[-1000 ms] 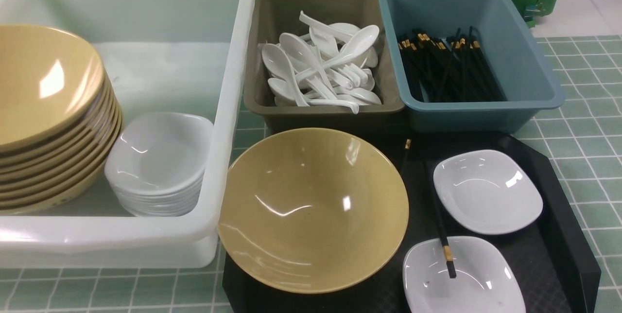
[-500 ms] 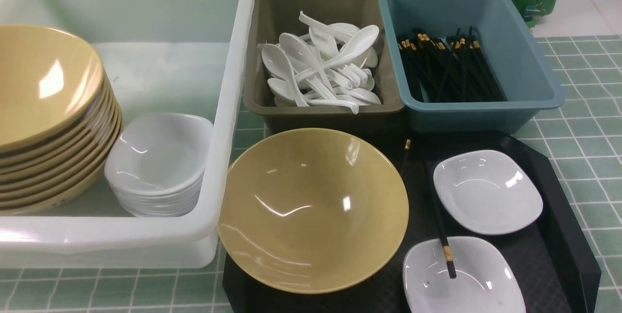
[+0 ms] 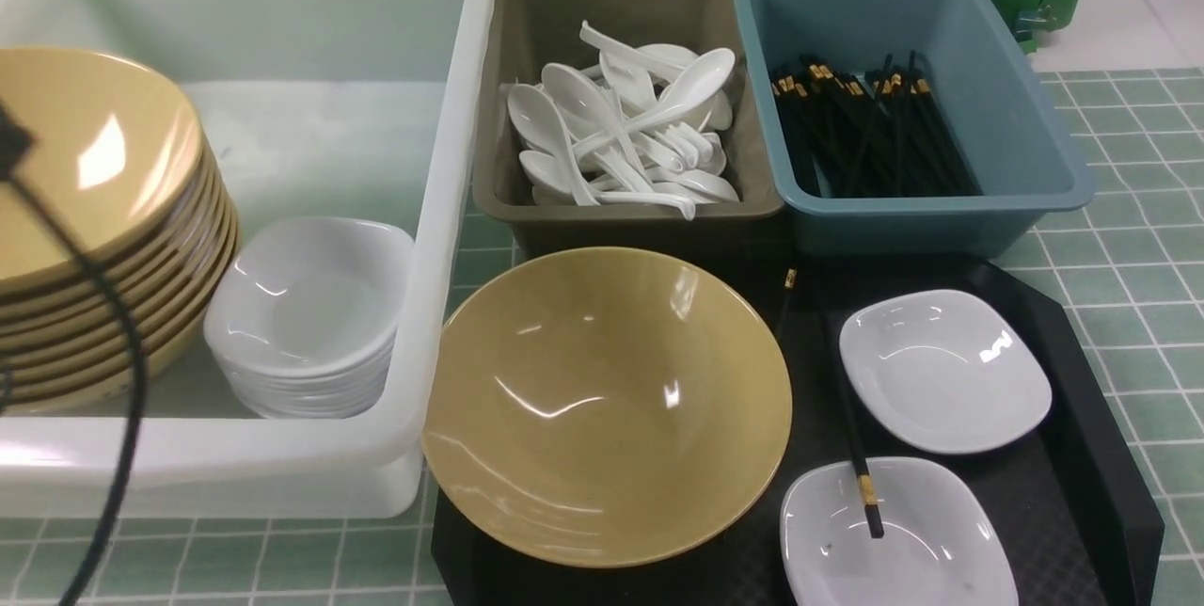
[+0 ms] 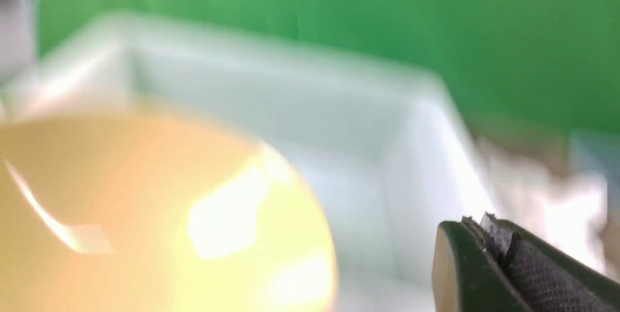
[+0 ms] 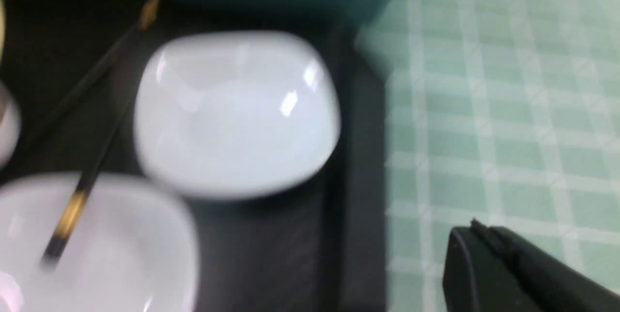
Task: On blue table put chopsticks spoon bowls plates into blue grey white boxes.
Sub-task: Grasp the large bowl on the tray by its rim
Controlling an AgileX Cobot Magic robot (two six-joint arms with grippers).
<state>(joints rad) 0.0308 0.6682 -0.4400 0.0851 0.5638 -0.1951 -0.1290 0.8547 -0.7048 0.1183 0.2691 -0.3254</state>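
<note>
1. Hanging over the white box [image 4: 290,89], the left gripper [image 4: 477,258] is showing only one dark finger, so I cannot tell if it is apart or together.
2. A stack of yellow bowls [image 4: 145,215] is sitting in that box, just ahead of the left gripper and below it.
3. The right gripper [image 5: 484,263] is floating above the green tabletop [image 5: 484,108]. Only one finger is showing again, so I cannot tell if it is apart or together.
4. A white plate [image 5: 237,113] is lying on the black tray [image 5: 358,157], near the right gripper, just across the tray's edge.
5. A loose chopstick [image 5: 97,157] is resting its tip on a second white plate [image 5: 106,254], farther from the right gripper.
6. A big yellow bowl [image 3: 602,399] is sitting on the tray too, beyond the plates from the right gripper.
7. Spoons [image 3: 621,131] are lying in the grey box [image 3: 527,23] and chopsticks [image 3: 870,126] in the blue box [image 3: 997,98], both ahead of the grippers.
</note>
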